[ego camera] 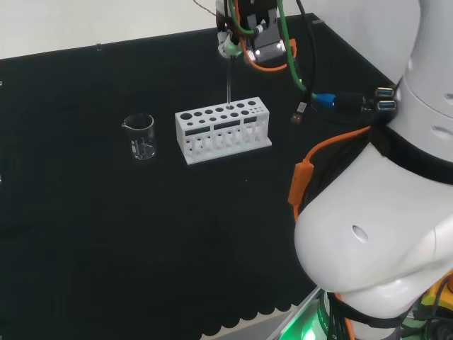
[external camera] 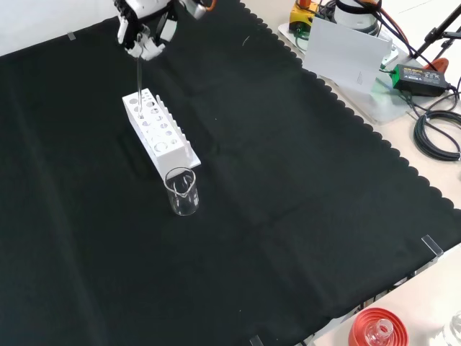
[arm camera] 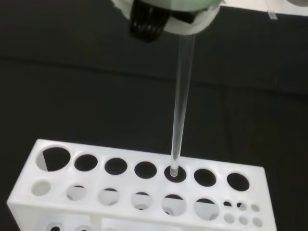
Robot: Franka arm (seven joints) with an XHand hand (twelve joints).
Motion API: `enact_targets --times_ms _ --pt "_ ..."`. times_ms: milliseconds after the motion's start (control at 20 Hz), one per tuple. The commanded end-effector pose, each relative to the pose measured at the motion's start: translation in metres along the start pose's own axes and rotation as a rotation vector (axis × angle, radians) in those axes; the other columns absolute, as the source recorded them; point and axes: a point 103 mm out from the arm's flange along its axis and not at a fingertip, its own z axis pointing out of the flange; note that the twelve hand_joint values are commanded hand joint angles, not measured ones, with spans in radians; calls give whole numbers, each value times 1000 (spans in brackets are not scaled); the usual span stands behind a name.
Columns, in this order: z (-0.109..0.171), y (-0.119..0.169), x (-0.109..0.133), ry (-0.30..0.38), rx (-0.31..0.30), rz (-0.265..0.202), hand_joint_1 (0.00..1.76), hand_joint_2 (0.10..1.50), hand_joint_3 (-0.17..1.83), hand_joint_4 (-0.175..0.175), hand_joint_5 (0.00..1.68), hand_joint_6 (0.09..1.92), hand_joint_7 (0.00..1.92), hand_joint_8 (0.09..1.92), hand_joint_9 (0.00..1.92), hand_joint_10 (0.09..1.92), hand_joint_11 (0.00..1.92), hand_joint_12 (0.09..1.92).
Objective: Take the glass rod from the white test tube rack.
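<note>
A white test tube rack (ego camera: 223, 129) (external camera: 158, 130) (arm camera: 139, 192) with two rows of round holes stands on the black cloth. A clear glass rod (arm camera: 180, 106) (ego camera: 229, 81) (external camera: 138, 76) hangs upright, its lower tip just at the mouth of a hole in the rack's far row. The hand (ego camera: 244, 39) (external camera: 148, 29) (arm camera: 163, 19) is above the rack, fingers curled round the rod's top end.
A small clear glass beaker (ego camera: 140, 136) (external camera: 182, 191) stands beside the rack's end. In the front view, off the cloth's edge, lie a white board (external camera: 346, 54), cables and a red ribbed ring (external camera: 378, 328). The arm's white links (ego camera: 389, 212) stand at the head view's right.
</note>
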Motion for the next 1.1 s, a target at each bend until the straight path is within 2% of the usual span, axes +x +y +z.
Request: enact_targets --times_ms 50,400,800,1100 --pt "-30 -18 5 -3 -4 2 1192 751 668 -175 1065 1020 1555 825 1658 691 1623 880" --pt "-64 -33 23 -10 -43 -16 1193 743 679 -175 1072 1013 1560 827 1663 695 1624 887" --pt "-83 -44 53 -18 -83 -58 1194 737 686 -175 1077 1008 1562 826 1665 696 1623 891" --pt "-98 -52 65 -27 -106 -78 1195 734 690 -175 1080 1006 1563 826 1666 697 1623 893"
